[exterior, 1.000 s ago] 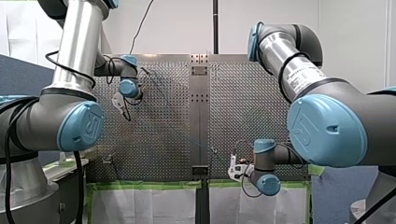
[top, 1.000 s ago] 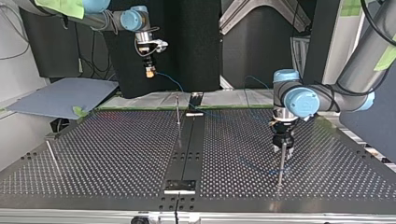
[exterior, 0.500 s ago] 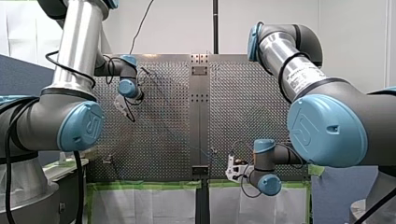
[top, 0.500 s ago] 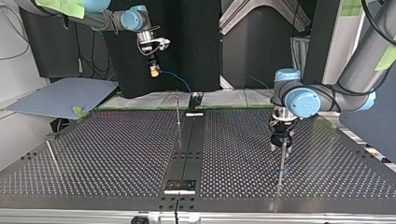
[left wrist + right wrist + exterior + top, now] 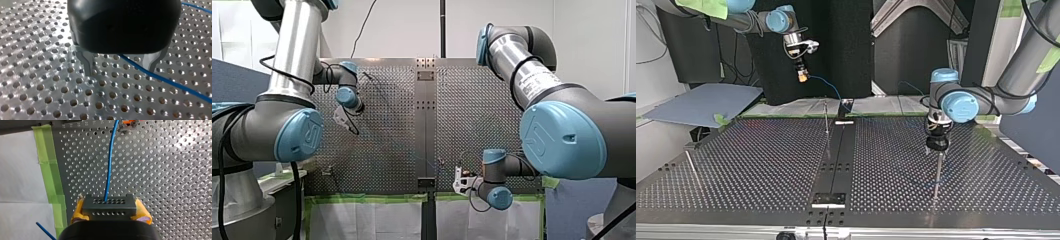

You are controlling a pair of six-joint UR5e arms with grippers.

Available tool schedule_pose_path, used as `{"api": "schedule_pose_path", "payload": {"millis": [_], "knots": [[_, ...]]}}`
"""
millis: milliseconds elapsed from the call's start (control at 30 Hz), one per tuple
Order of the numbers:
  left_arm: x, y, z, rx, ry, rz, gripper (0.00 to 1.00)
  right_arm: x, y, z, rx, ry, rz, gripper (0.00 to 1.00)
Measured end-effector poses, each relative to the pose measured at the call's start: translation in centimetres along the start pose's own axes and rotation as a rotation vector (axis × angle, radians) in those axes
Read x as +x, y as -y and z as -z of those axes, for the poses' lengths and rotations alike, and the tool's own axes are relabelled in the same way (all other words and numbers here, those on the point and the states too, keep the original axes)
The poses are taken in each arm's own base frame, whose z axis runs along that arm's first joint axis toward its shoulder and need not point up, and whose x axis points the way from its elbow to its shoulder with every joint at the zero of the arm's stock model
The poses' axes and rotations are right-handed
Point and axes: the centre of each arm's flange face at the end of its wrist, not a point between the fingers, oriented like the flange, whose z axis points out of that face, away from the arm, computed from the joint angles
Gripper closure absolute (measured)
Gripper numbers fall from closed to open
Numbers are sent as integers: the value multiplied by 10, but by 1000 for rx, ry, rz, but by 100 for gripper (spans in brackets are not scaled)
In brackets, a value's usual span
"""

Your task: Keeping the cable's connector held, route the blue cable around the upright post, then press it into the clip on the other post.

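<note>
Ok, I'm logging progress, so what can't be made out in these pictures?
Which post has the clip: too small, top view.
Blue cable past the left gripper: hidden by its black body, left wrist view.
Cable's route over the table: too faint, front view.
Orange part: cut off by the edge, right wrist view.

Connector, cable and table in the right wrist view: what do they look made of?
The connector: matte dark grey, probably plastic; no glare, rows of moulded holes. The cable: smooth blue sheath, likely plastic or rubber. The table: bare metal, brushed sheen with bright glare.
</note>
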Motion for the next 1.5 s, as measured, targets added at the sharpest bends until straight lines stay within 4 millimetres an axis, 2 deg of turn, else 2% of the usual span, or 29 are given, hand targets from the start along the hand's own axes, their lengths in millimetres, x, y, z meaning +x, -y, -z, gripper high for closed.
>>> {"api": "schedule_pose_path", "payload": {"millis": [367, 700, 900, 1133, 1500], "knots": [[9, -22, 11, -5, -1, 99, 0, 0, 2, 0, 5, 1, 0, 100], [-4, -12, 21, 46, 40, 196, 0, 0, 3, 0, 7, 0, 1, 100], [-6, -15, 26, 43, 47, 255, 0, -1, 4, 1, 8, 1, 1, 100], [-12, -16, 43, 50, 63, 314, 0, 0, 5, 0, 10, -1, 0, 100], [-22, -7, 55, 59, 96, 282, 0, 0, 5, 0, 11, -2, 0, 100]]}}
